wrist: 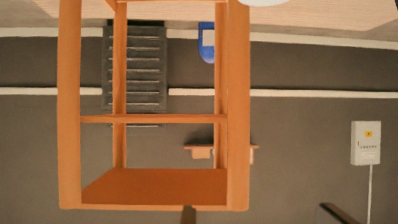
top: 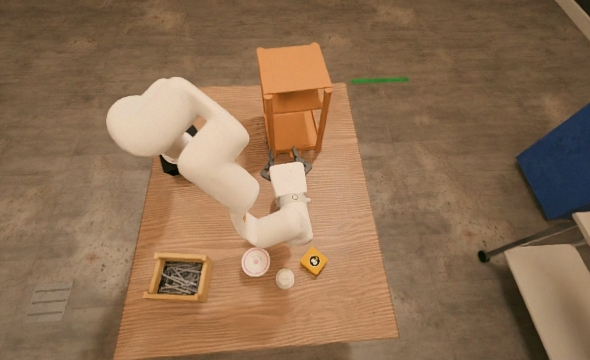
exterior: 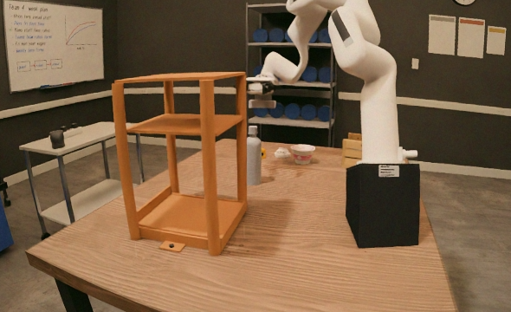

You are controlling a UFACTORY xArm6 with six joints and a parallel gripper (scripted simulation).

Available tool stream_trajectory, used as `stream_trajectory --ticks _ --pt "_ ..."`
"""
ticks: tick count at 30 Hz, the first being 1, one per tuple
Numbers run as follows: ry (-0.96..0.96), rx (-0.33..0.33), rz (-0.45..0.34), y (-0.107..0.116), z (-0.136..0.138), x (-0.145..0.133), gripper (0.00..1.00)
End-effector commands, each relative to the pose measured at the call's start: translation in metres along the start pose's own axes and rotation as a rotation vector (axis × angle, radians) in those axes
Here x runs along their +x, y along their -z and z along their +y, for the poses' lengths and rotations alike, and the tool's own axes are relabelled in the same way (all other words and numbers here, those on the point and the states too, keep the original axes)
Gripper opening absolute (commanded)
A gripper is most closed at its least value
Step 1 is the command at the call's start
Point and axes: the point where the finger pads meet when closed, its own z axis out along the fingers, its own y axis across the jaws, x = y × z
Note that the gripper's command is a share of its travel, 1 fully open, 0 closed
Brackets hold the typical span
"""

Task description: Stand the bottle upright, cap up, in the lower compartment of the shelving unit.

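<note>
The bottle (exterior: 254,158) is pale grey with a white cap. It stands upright on the table, just behind the far right post of the orange shelving unit (top: 292,67) (exterior: 208,165) (wrist: 69,110). In the overhead view my arm hides it. A white rounded bit at the top edge of the wrist view may be its top. The shelving unit's lower compartment is empty. My gripper (top: 284,151) (exterior: 260,96) is open and empty. It hangs level, well above the bottle, and points at the shelving unit. The wrist view is upside down and faces the unit.
At the table's far end from the shelving unit are a wooden box of nails (top: 179,276), a white bowl (top: 255,262) (exterior: 302,152), a small white object (top: 284,278) and a yellow cube (top: 313,260). My black base block (exterior: 382,204) stands beside the unit. A small tab (exterior: 171,246) lies by the unit's foot.
</note>
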Motion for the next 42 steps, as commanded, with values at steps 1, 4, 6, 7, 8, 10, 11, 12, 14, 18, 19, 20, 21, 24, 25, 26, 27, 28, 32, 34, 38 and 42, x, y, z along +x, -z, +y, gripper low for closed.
stream_trajectory --ticks 1,4,6,7,8,10,11,12,14,18,19,20,21,24,25,26,27,28,32,34,38,42 --pt "-0.002 0.005 -0.003 0.001 -0.001 -0.001 0.75" --pt "-0.003 0.006 -0.004 0.001 -0.001 -0.001 0.75" --pt "-0.004 0.007 -0.005 0.001 -0.001 -0.001 0.75" --pt "-0.004 0.007 -0.005 0.001 -0.001 -0.001 0.75" --pt "-0.005 0.008 -0.005 0.001 -0.001 -0.001 0.75" --pt "-0.005 0.008 -0.005 0.001 -0.001 -0.001 0.75" --pt "-0.005 0.008 -0.006 0.001 -0.001 -0.001 0.75" --pt "-0.005 0.008 -0.006 0.001 -0.001 -0.001 0.75" --pt "-0.005 0.008 -0.006 0.001 -0.001 -0.001 0.75" --pt "-0.005 0.008 -0.005 0.001 -0.001 -0.001 0.75" --pt "-0.005 0.008 -0.005 0.001 -0.001 -0.001 0.75" --pt "-0.005 0.008 -0.005 0.001 -0.001 -0.001 0.75" --pt "-0.005 0.008 -0.005 0.001 -0.001 0.000 0.75" --pt "-0.005 0.008 -0.005 0.001 -0.001 0.000 0.75" --pt "-0.005 0.008 -0.005 0.001 -0.001 0.001 0.75" --pt "-0.005 0.008 -0.005 0.001 -0.001 0.001 0.75" --pt "-0.005 0.008 -0.005 0.001 -0.001 0.002 0.75" --pt "-0.005 0.008 -0.005 0.001 -0.001 0.002 0.75" --pt "-0.006 0.008 -0.004 0.001 0.000 0.006 0.75" --pt "-0.006 0.008 -0.004 0.001 0.000 0.008 0.75" --pt "-0.006 0.008 -0.004 0.001 0.000 0.010 0.75" --pt "-0.006 0.008 -0.004 0.000 0.000 0.015 0.75"
